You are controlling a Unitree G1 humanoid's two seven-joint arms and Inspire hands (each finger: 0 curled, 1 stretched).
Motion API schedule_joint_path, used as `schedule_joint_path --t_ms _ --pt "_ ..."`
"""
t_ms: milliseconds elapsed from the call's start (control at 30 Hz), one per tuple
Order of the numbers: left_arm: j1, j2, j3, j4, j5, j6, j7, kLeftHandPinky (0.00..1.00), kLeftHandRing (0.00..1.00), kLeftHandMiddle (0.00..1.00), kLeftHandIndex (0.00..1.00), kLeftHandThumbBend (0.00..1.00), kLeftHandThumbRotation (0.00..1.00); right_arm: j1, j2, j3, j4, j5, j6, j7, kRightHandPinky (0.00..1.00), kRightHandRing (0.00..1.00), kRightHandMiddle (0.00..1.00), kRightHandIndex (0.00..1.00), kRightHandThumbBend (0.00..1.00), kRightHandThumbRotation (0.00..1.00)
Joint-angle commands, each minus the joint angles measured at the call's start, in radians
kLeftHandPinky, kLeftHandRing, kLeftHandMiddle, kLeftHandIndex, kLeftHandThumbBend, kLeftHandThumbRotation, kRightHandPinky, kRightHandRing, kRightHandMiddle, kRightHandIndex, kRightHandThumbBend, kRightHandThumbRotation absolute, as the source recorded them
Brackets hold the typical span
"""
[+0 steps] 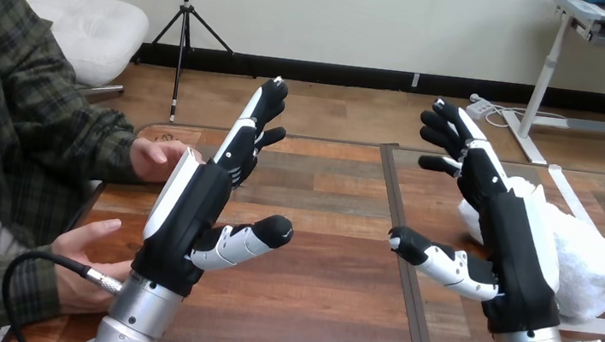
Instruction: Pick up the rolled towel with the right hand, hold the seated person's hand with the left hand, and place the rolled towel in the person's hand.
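Observation:
A white rolled towel (590, 260) lies on the table at the right, partly hidden behind my right hand (514, 247). That hand is raised above the table with straight fingers and thumb out, holding nothing. My left hand (191, 210) is also up and open, fingers pointing away. The person's hand (156, 159) rests on the table's left edge just behind my left hand, partly covered by it; I cannot tell if they touch. A second hand of the person (86, 263) lies palm up at the lower left, beside my left forearm.
The wooden table (324, 251) has a dark seam running down its middle and white tape lines (574, 206) around the towel's spot at the right. The person sits at the table's left side.

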Motion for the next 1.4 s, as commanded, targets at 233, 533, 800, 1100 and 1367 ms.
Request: schedule_joint_path --t_ms 233,533,800,1100,1367 --pt "-0.026 -0.005 -0.007 -0.021 -0.008 -0.006 0.006 0.92 0.98 1.0 1.0 1.0 0.84 -0.021 -0.015 -0.018 -0.084 0.013 0.027 0.001 0.75 0.86 0.89 0.91 1.0 0.64" --pt "-0.023 -0.009 -0.009 -0.02 -0.006 -0.006 0.007 0.92 0.99 1.0 1.0 1.0 0.84 -0.012 -0.022 -0.03 -0.112 -0.015 0.046 -0.013 0.75 0.86 0.89 0.92 1.0 0.62" --pt "-0.024 -0.01 -0.011 -0.015 -0.007 -0.011 0.004 0.92 0.99 1.0 1.0 1.0 0.85 0.001 -0.016 -0.064 -0.173 -0.082 0.128 -0.061 0.77 0.87 0.9 0.91 1.0 0.61" --pt "-0.022 -0.012 -0.017 -0.015 -0.015 -0.008 -0.005 0.92 0.99 1.0 1.0 1.0 0.85 0.002 -0.016 -0.101 -0.308 -0.121 0.335 -0.097 0.82 0.9 0.91 0.91 1.0 0.52" --pt "-0.02 -0.016 -0.017 -0.017 -0.012 -0.01 -0.003 0.92 0.99 1.0 1.0 1.0 0.85 -0.013 -0.052 -0.138 -0.415 -0.198 0.551 -0.107 0.84 0.92 0.9 0.91 1.0 0.46"
